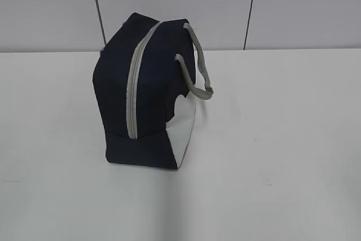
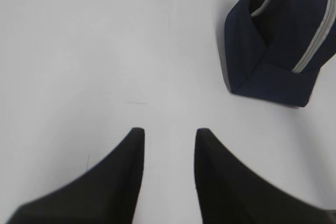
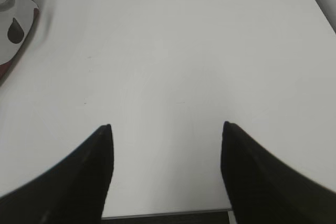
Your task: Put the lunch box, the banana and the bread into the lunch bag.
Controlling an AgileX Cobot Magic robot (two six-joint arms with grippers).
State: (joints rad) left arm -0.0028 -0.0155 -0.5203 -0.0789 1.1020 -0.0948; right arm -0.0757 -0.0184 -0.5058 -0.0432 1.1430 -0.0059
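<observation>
The dark navy lunch bag (image 1: 149, 91) stands on the white table with its grey zipper (image 1: 134, 91) running up the end that faces the camera; the zipper looks closed. Its white side panel (image 1: 183, 131) and grey strap handle (image 1: 198, 77) face right. The left wrist view has the lunch bag (image 2: 278, 45) at upper right, well away from my left gripper (image 2: 169, 130), which is open and empty above bare table. My right gripper (image 3: 166, 125) is open wider, also empty, with a spotted corner of the lunch bag (image 3: 13, 30) at far upper left. Lunch box, banana and bread are out of view.
The white table (image 1: 282, 156) stretches around the bag on all sides. A grey panelled wall (image 1: 225, 4) stands behind it. The table's near edge (image 3: 168, 214) shows just below my right gripper.
</observation>
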